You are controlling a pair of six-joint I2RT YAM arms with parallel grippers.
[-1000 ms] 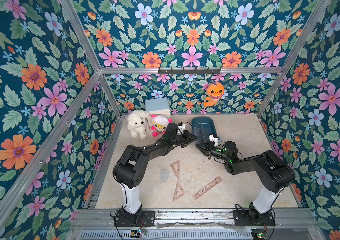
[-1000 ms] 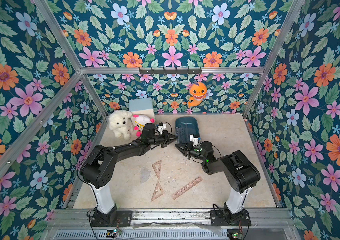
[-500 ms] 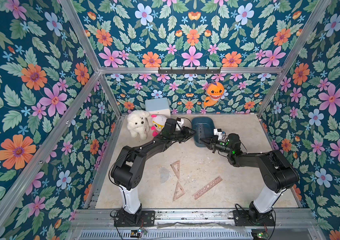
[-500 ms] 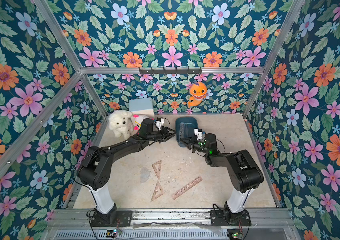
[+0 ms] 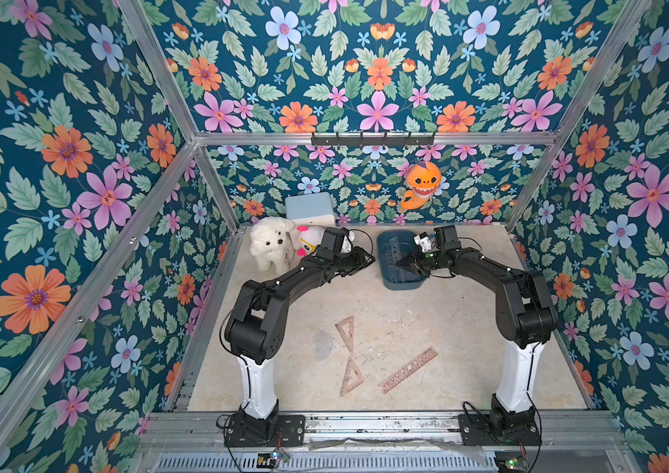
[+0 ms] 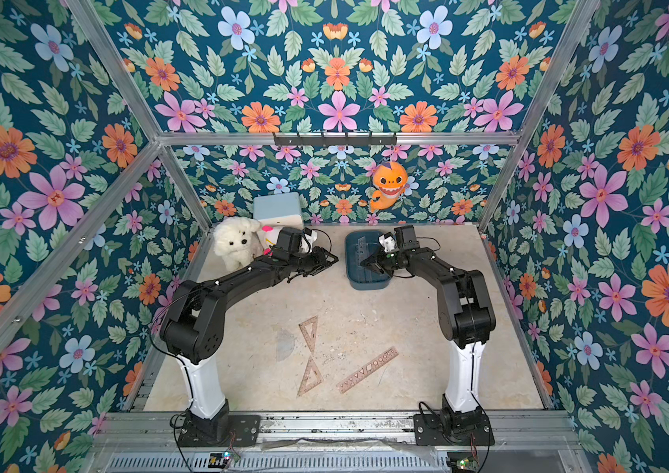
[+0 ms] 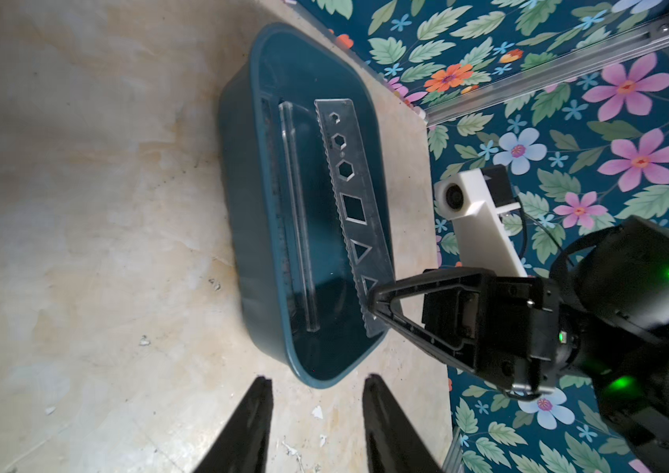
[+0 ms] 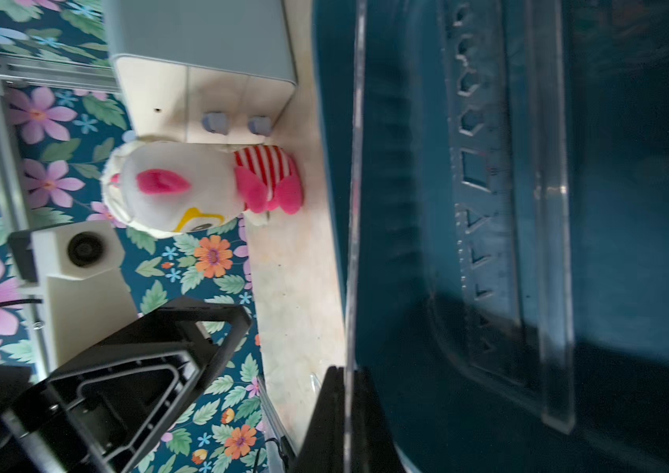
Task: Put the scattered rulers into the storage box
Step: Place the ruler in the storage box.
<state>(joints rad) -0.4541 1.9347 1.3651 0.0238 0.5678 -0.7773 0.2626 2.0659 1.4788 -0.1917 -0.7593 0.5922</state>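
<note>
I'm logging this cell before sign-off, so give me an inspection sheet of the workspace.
surface: beige table, mottled, small white chips.
job's things: storage box holds a clear straight ruler; far set square, near set square, protractor and pink stencil ruler lie on the table.
clutter: white plush dog, pink-white plush, pale blue box at the back by the left arm.
grippers: left pincer open, empty, beside the box; right pincer shut on a clear stencil ruler over the box.
cables: black loops at the arm bases, off the rulers.
surroundings: floral walls, aluminium frame, orange shark toy on the back wall.
</note>
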